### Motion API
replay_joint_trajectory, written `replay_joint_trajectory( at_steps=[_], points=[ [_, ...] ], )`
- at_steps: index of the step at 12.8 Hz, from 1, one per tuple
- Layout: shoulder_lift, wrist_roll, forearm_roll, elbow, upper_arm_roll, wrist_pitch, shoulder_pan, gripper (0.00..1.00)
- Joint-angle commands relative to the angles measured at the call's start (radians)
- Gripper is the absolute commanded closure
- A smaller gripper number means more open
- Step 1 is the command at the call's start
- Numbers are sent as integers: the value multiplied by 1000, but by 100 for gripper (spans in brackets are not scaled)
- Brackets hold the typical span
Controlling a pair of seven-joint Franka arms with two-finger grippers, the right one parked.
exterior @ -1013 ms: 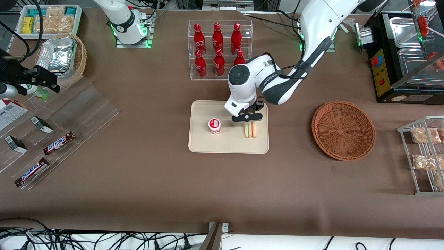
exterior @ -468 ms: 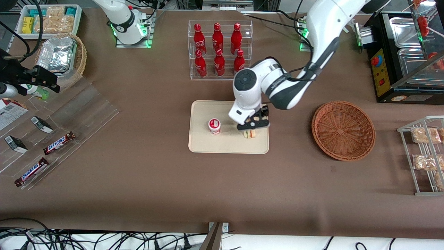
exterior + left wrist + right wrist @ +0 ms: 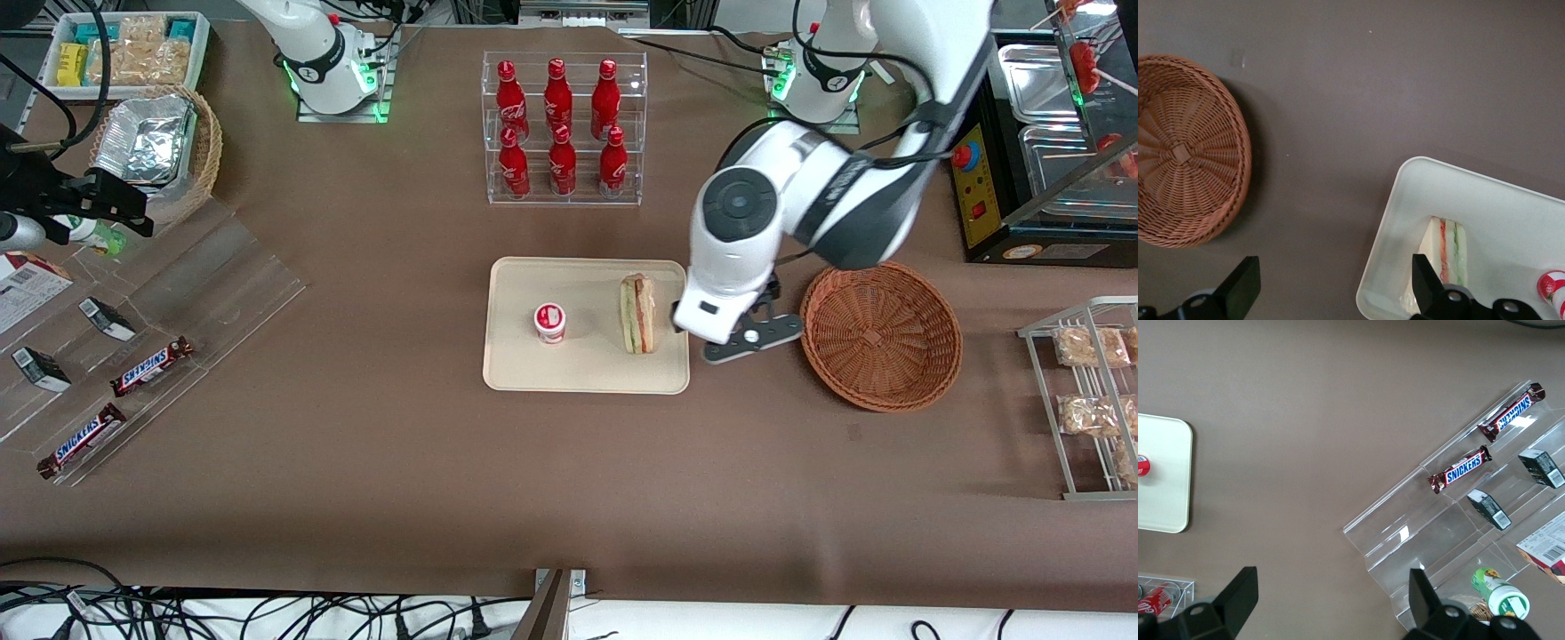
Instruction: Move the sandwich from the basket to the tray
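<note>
Since a second ago the pincer (image 3: 745, 340) has left the sandwich (image 3: 637, 313) and pulled away sideways toward the basket (image 3: 880, 333); it now hangs over the bare desk (image 3: 444, 462) between the tray (image 3: 533, 373) and the basket. Its fingers stand spread wide with nothing between them, as the wrist view shows, so the grip is released.

That leaves the sandwich resting on the tray, just beside the pincer on the tray's side and apart from it. The basket, on the pincer's other side, shows only its woven floor. Judged from this, the placing is done and only the retreat remains.

Seen from the front, the sandwich's long axis runs from the bottle rack's (image 3: 562, 129) side of the tray toward the front camera, parallel to the tray's nearest edge by the pincer. Its layered cut face, green and red stripes, is turned upward. In the wrist view the wedge (image 3: 1441, 257) narrows to a tip. A small red-and-white cup (image 3: 550, 322) stands farther from the pincer than the sandwich, not touching it.
</note>
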Motion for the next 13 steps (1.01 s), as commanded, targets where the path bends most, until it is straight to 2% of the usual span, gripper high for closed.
replay_joint_trajectory(
  at_steps=[1,2,4,7,10,13],
  points=[
    [-26,200,-93,47,-12,-83,82,0],
    [-46,338,-156,61,12,-98,92,0],
    [-61,480,-218,117,118,-173,80,0],
    [-63,632,-261,150,193,-219,90,0],
    [-87,762,-344,156,334,-221,87,0],
    [-90,891,-358,156,440,-223,79,0]
  ],
)
